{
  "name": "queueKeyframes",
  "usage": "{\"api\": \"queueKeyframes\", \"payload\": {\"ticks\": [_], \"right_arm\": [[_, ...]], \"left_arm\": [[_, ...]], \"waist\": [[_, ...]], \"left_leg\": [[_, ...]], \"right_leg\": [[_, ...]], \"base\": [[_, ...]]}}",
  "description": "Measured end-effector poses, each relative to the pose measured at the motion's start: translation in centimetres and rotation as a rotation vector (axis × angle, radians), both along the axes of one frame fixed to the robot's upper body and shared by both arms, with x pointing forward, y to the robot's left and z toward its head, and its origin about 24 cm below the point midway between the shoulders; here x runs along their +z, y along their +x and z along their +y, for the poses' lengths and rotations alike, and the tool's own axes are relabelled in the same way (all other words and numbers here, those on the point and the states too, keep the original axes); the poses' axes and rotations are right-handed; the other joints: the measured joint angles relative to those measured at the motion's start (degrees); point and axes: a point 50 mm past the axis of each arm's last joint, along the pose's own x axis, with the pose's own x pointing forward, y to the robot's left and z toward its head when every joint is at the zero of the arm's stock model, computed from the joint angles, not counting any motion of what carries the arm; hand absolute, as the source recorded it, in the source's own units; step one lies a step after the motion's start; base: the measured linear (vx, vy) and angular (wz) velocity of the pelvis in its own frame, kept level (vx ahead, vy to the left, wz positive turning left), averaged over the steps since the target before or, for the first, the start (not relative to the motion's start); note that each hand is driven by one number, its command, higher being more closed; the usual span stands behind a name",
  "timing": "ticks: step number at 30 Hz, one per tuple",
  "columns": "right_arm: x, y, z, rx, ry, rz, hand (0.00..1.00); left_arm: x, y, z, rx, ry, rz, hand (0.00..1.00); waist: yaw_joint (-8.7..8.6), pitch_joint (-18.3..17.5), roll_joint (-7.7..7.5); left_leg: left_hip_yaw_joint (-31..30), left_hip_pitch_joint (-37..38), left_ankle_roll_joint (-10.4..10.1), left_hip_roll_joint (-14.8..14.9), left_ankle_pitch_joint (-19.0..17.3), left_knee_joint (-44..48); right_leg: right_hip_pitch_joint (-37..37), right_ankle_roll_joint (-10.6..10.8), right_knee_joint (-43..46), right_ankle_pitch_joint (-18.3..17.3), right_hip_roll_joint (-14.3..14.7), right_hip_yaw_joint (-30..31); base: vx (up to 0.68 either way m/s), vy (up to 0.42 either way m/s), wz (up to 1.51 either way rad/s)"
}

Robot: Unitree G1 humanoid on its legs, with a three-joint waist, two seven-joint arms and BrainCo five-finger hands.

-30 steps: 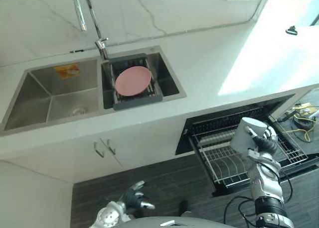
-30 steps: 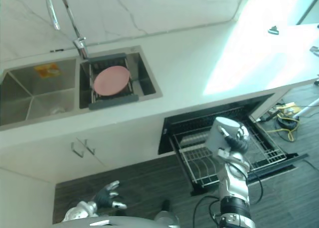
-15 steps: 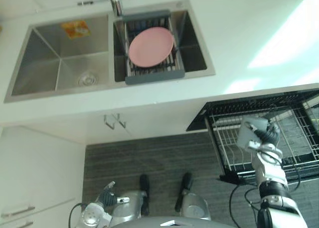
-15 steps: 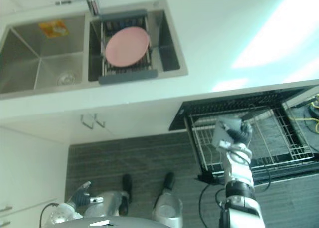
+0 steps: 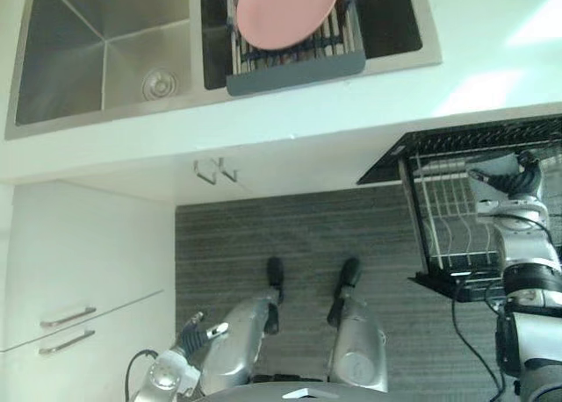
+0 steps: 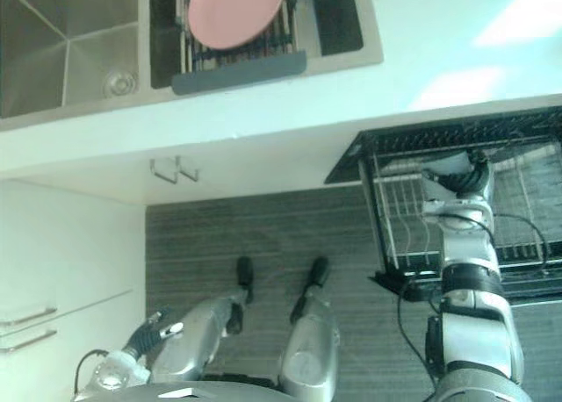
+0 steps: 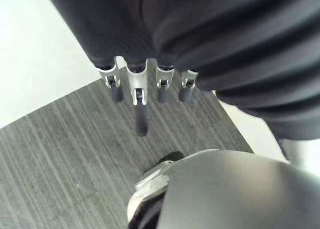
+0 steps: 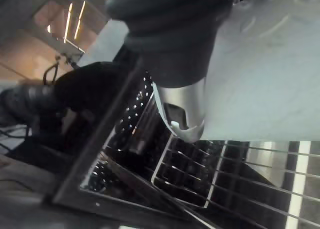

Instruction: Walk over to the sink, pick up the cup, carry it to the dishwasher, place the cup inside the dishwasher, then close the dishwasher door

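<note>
Cup (image 5: 486, 174): held in the right hand (image 5: 520, 181), over the pulled-out wire rack (image 5: 439, 235) of the dishwasher (image 5: 457, 140), below the edge of the counter (image 5: 307, 112). The fingers (image 8: 182, 109) are curled round the cup. In the right wrist view, one silver finger lies flat against its pale wall. Whether the cup touches the rack wires cannot be determined.

Probable faults from this position:
- Early release. If the fingers open while the cup is clear of the rack, the cup is likely to drop onto the wires, tip or roll off to the floor (image 5: 263, 235).
- Poor seating. A cup set across the upright tines instead of between them would probably lean and shift when the rack is pushed in.
- Snagging. Fingers drawn back at an angle could catch a wire or drag the cup over.
- Blocked closure. A cup standing proud of the rack, or a rack left out, would likely stop the door from shutting.

Containers and contents:
- Wire rack: rows of tines are visible. Any dishes in it cannot be made out.
- Sink (image 5: 88, 125), left basin: the drain (image 5: 158, 84) is visible in its floor.
- Sink, right basin: a dark drain rack (image 5: 294, 71) carrying one pink plate (image 5: 285, 11), leaning on the bars.

Left hand (image 5: 189, 327): low at the robot's side above the floor, with fingers straight and relaxed, holding nothing.
</note>
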Motion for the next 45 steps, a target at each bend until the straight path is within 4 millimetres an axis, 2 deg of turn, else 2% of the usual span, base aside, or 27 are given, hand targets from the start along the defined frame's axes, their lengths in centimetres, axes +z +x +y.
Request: {"api": "queueKeyframes", "payload": {"ticks": [4,7,12,19,24,27,32,37,38,42,45], "right_arm": [[2.8,0.8,-0.4,0.012,-0.084,0.002,1.00],[3.5,1.5,0.3,0.038,-0.135,0.018,1.00],[4.8,1.8,0.2,0.015,-0.158,0.035,1.00],[4.8,2.1,0.5,0.011,-0.117,0.043,1.00],[4.5,2.2,0.4,-0.005,-0.097,0.066,1.00],[4.0,2.6,1.1,0.021,-0.080,0.076,1.00],[4.8,3.0,1.4,0.018,-0.077,0.038,1.00],[4.5,3.1,1.4,-0.018,0.033,-0.041,1.00],[4.4,3.1,1.5,-0.028,0.070,-0.069,0.00],[4.0,3.8,2.8,0.022,0.143,-0.148,0.00],[4.4,3.9,2.9,0.034,0.173,-0.204,0.00]], "left_arm": [[-0.2,0.1,-1.3,-0.105,0.018,0.007,0.00],[-0.4,0.2,-1.6,-0.143,0.033,0.015,0.00],[-0.4,0.6,-1.9,-0.191,0.041,0.017,0.00],[-0.5,1.2,-2.5,-0.246,0.056,0.018,0.00],[-0.4,1.3,-2.6,-0.256,0.048,0.017,0.00],[-0.5,1.4,-2.6,-0.259,0.049,0.017,0.00],[-0.4,1.7,-2.5,-0.265,0.056,0.010,0.00],[-0.3,2.2,-2.6,-0.280,0.071,0.000,0.00],[-0.3,2.2,-2.7,-0.285,0.072,0.000,0.00],[-0.2,2.7,-3.0,-0.303,0.083,-0.011,0.00],[-0.2,2.9,-3.0,-0.301,0.088,-0.015,0.00]], "waist": [[0.08,0.8,3.10],[0.01,0.6,3.36],[0.88,0.0,4.17],[1.67,-1.0,5.56],[2.37,-1.0,5.61],[2.47,-1.0,5.61],[2.61,-1.1,5.70],[3.02,-1.1,5.77],[3.07,-1.1,5.77],[3.66,-1.1,5.77],[4.13,-1.1,5.77]], "left_leg": [[0.2,-1.3,0.0,-0.9,1.7,-2.1],[0.3,-2.4,0.4,-1.1,3.0,-2.9],[0.4,-4.0,0.2,-1.6,3.2,-2.8],[0.5,-5.8,0.0,-1.8,3.4,-2.3],[0.3,-5.9,-0.1,-1.7,3.3,-1.7],[0.2,-6.1,-0.1,-1.7,3.3,-1.4],[0.0,-8.0,-0.2,-1.7,2.5,0.6],[-0.5,-9.2,-0.2,-1.4,1.9,2.3],[-0.5,-9.2,-0.2,-1.4,1.9,2.3],[-0.4,-10.0,-0.4,-1.2,1.3,3.6],[-0.4,-10.7,-0.5,-0.9,0.9,4.6]], "right_leg": [[-3.9,0.0,2.6,-0.7,-1.2,1.2],[-6.2,-0.3,4.3,-1.0,-1.6,1.7],[-9.6,-0.5,7.7,-2.3,-2.6,2.5],[-11.9,-1.1,9.4,-3.1,-3.3,2.7],[-11.9,-1.5,9.9,-3.5,-3.4,2.6],[-11.9,-1.4,10.0,-3.5,-3.4,2.5],[-12.8,-1.5,10.3,-3.5,-3.5,2.3],[-12.9,-1.7,10.6,-3.6,-3.4,1.6],[-12.9,-1.8,10.7,-3.7,-3.5,1.5],[-13.6,-2.0,11.4,-4.0,-3.4,1.7],[-13.9,-2.0,11.9,-4.1,-3.4,1.6]], "base": [[-0.02,-0.015,-0.02],[0.00,-0.047,-0.03],[-0.01,-0.052,0.02],[-0.02,-0.057,0.03],[-0.01,-0.055,0.02],[0.00,-0.055,0.03],[0.00,-0.049,0.03],[0.00,-0.050,0.06],[0.00,-0.048,0.03],[0.01,-0.054,-0.01],[0.00,-0.059,0.01]]}}
